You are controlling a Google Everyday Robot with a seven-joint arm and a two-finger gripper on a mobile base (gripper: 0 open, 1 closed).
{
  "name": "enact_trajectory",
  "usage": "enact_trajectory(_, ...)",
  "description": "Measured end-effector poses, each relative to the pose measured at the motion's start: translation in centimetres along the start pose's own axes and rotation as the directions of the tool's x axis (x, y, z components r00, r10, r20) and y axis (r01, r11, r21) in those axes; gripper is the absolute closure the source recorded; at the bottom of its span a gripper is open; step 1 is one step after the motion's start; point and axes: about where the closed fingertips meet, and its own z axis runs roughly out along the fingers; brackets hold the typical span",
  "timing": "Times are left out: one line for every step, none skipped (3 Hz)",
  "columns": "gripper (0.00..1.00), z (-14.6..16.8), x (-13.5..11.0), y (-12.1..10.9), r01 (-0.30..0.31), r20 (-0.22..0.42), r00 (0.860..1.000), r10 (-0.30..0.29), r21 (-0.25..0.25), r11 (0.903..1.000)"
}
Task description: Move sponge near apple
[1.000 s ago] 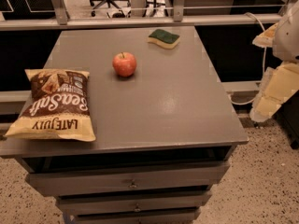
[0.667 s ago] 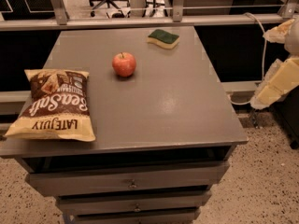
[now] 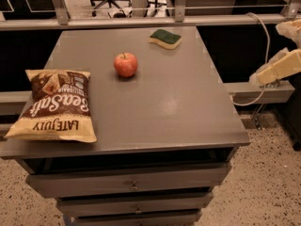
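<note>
The sponge point(image 3: 165, 38), dark green on top over pale yellow foam, lies at the far right of the grey table top point(image 3: 178, 107). The red-orange apple point(image 3: 125, 64) stands left of and nearer than the sponge, about a hand's width away. My gripper point(image 3: 277, 68) shows as a cream-coloured part at the right edge of the view, off the table's right side and well clear of both things, with nothing seen in it.
A brown and yellow chip bag point(image 3: 55, 104) lies at the table's near left. Drawers point(image 3: 134, 185) sit under the top. A rail point(image 3: 141, 20) runs behind the table, and a cable point(image 3: 263, 36) hangs at the right.
My arm at the right edge has moved towards the far side, still in view. The sponge, apple and bag have not moved.
</note>
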Motion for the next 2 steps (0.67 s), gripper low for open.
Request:
enact_trajectory(0.0,4.0,0.3,-2.9,-0.105,0.076,0.992,0.103,0.017,0.9943)
enact_trajectory(0.0,7.3,0.1,-4.3,-0.166,0.087,0.982,0.165,0.008,0.9861)
